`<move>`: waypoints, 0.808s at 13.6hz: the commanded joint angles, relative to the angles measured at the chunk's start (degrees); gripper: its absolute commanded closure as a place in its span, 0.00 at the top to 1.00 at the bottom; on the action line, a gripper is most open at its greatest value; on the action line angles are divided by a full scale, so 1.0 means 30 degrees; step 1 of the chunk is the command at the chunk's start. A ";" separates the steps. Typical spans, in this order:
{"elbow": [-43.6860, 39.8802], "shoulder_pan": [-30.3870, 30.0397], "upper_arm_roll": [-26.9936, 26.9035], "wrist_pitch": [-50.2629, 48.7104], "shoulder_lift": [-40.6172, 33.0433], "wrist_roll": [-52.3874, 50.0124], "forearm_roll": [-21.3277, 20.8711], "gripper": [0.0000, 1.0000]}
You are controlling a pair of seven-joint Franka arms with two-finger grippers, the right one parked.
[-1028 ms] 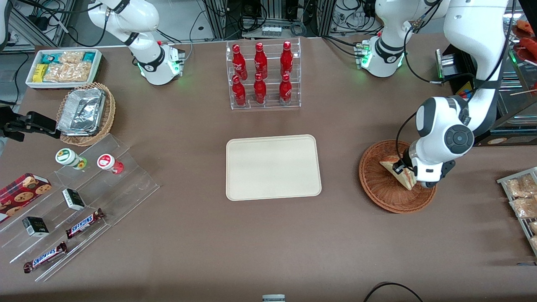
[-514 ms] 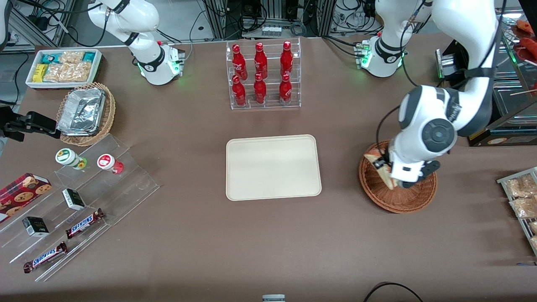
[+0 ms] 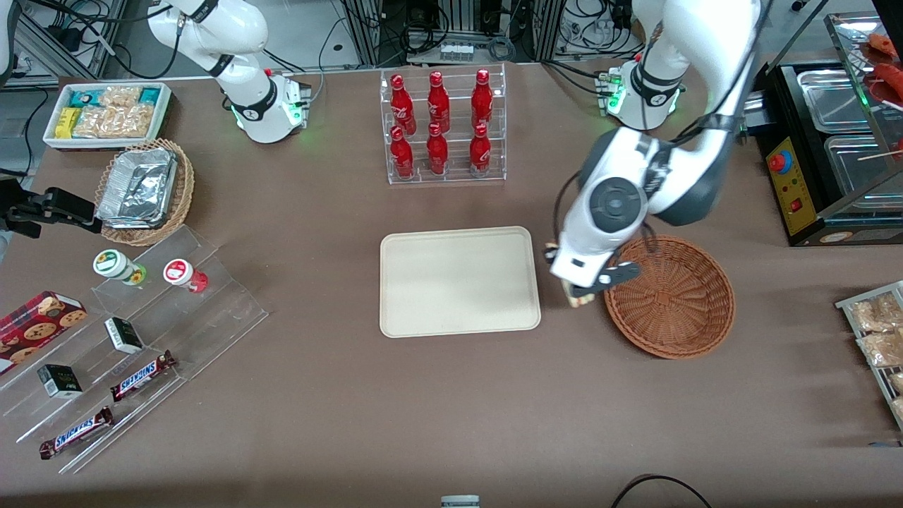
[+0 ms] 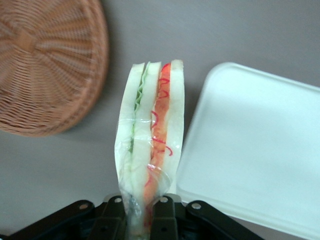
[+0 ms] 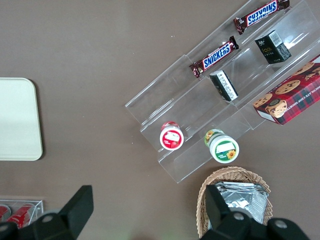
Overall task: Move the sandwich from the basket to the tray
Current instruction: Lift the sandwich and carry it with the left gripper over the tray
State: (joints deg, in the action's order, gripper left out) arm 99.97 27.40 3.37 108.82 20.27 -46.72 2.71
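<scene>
My left gripper (image 4: 142,212) is shut on the sandwich (image 4: 150,140), a wrapped wedge of pale bread with green and red-orange filling. I hold it in the air over the bare table strip between the reddish-brown wicker basket (image 4: 45,65) and the cream tray (image 4: 255,150). In the front view the gripper (image 3: 575,293) hangs between the tray (image 3: 458,282) and the basket (image 3: 670,296), and only small bits of the sandwich (image 3: 580,301) show under the wrist. Nothing lies in the basket or on the tray.
A clear rack of red bottles (image 3: 441,127) stands farther from the front camera than the tray. Toward the parked arm's end are a tan basket with foil containers (image 3: 144,190), a white snack bin (image 3: 106,113) and acrylic steps with snacks (image 3: 134,339). A metal food counter (image 3: 832,162) stands toward the working arm's end.
The gripper has lifted the sandwich out of the basket and carried it sideways toward the tray. The basket is now empty.
</scene>
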 commanded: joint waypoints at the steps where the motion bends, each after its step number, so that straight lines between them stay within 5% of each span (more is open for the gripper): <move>1: -0.2671 0.1818 -0.0273 -0.0239 0.1879 -0.0215 0.0444 0.00; 11: -0.8011 0.5104 -0.0244 0.0402 0.7273 -0.1180 0.0444 0.00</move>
State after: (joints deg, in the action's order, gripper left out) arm 80.12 40.58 3.45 109.72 38.74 -48.33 3.69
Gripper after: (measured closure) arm 0.837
